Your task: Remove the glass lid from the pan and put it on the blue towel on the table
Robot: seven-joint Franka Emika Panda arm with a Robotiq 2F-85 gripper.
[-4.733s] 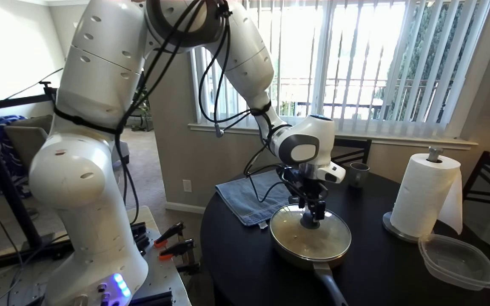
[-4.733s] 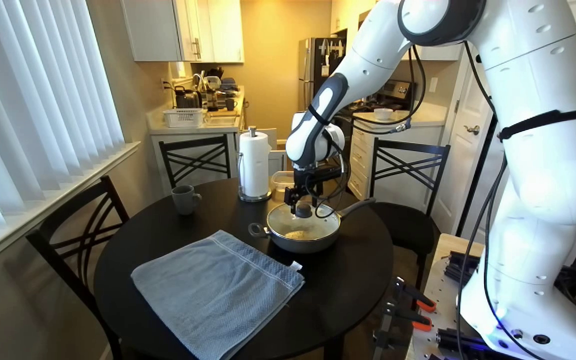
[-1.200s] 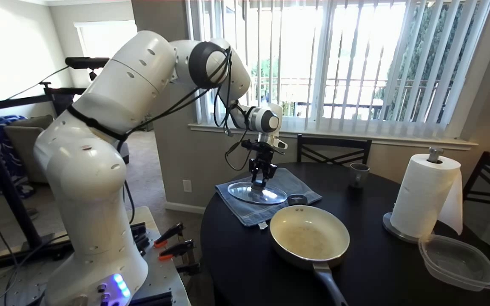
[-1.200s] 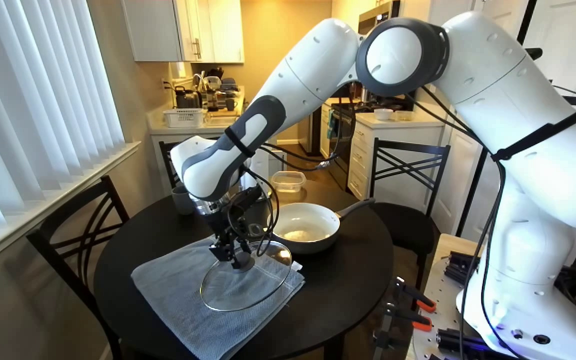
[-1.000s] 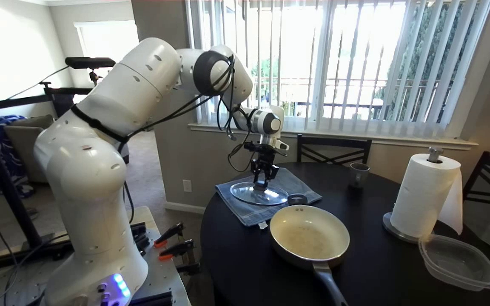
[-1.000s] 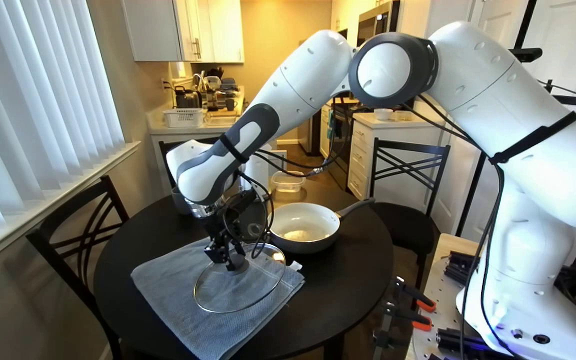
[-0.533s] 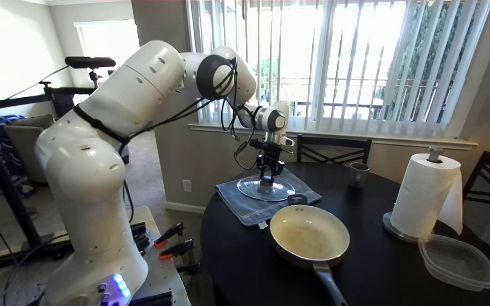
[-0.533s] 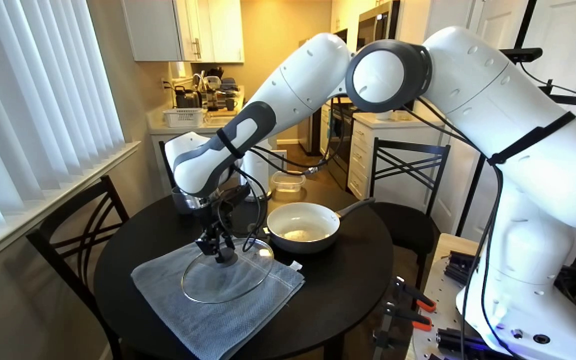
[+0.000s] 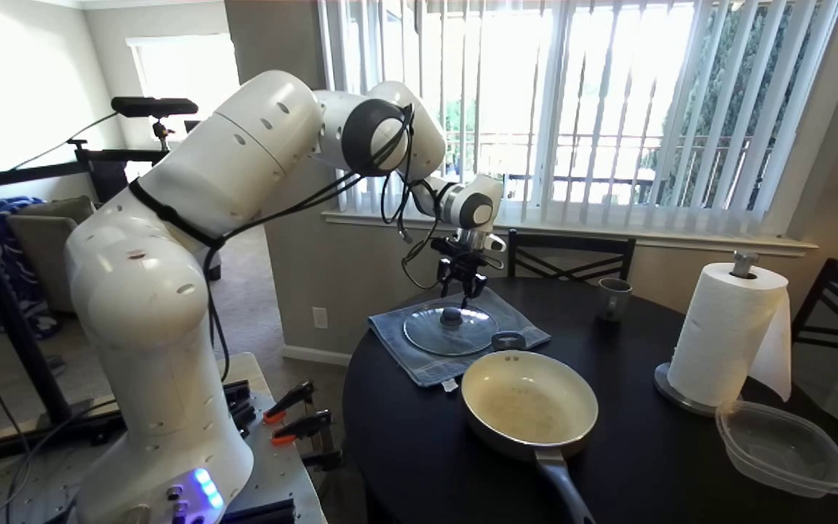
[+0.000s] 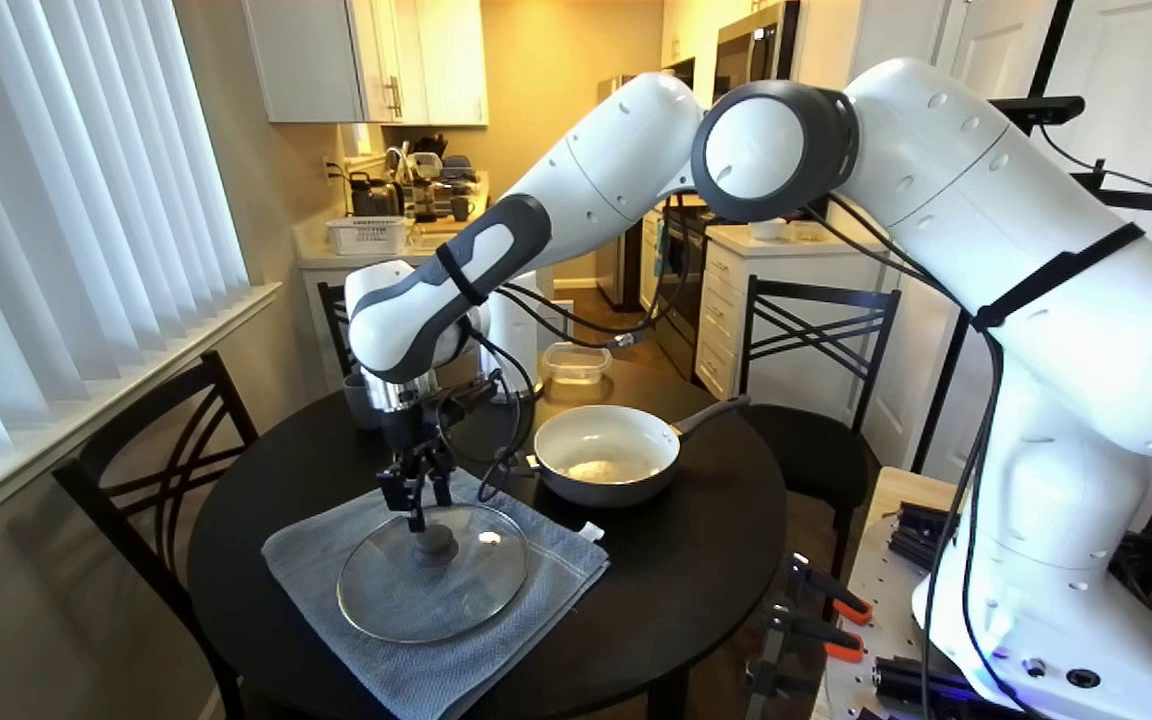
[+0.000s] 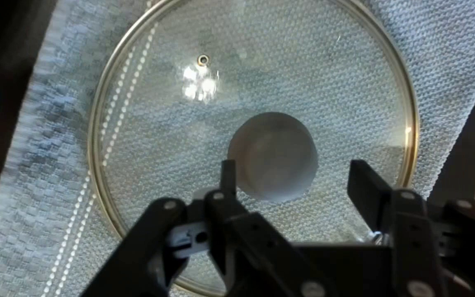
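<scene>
Lid of round, clear glass (image 9: 451, 333) lay flat on the blue-grey, squarish cloth towel (image 9: 430, 370) in an exterior view, presumably cushioned from the round, near-black table (image 9: 404, 437); the shallow, cream-lined pan (image 9: 528, 400) stood uncovered nearby. In an exterior view, the black 2-fingered gripper (image 10: 430, 512) hung with jaws parted, likely to clear the grey, rounded knob (image 10: 435, 541). In the wrist view, towel weave showed through the glinting glass inside 1 gold-toned metal rim (image 11: 94, 144).

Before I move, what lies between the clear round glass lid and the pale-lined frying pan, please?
An edge of the blue-grey cloth towel, then dark tabletop, in an exterior view.
</scene>
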